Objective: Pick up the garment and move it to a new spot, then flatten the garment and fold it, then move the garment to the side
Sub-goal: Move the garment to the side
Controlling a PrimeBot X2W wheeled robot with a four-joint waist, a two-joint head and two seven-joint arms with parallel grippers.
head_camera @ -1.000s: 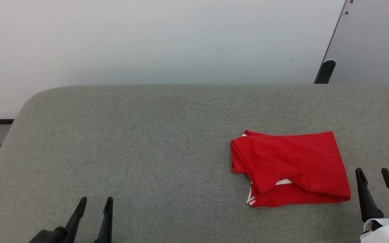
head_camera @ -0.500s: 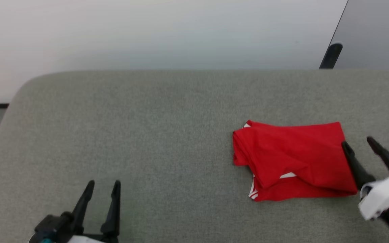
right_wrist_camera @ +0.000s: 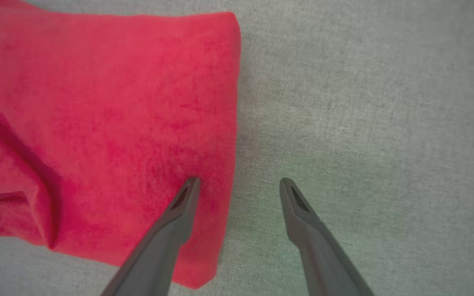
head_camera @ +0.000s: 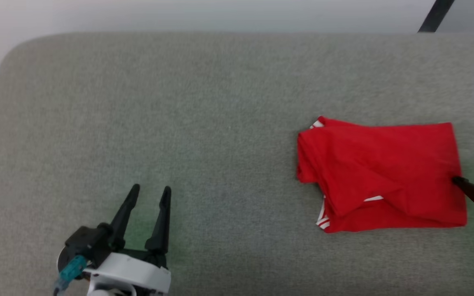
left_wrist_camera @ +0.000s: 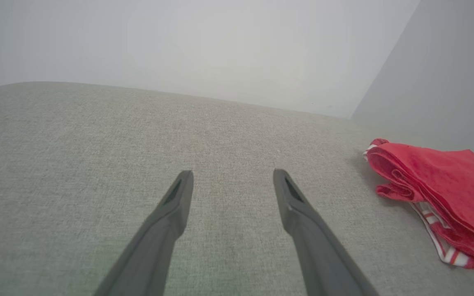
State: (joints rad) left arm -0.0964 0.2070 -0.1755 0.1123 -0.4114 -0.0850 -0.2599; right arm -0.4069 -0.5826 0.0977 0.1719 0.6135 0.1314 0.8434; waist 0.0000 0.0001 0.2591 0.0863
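The folded garment (head_camera: 381, 176) lies on the right side of the grey cushion (head_camera: 179, 102). The right gripper (right_wrist_camera: 240, 181), fingers spread, straddles its right edge with one finger over the cloth. The left gripper (head_camera: 151, 189), also spread and empty, is at the near left.

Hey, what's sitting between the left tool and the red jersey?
Nothing: bare grey fabric lies between the left tool and the jersey, as the head view shows.
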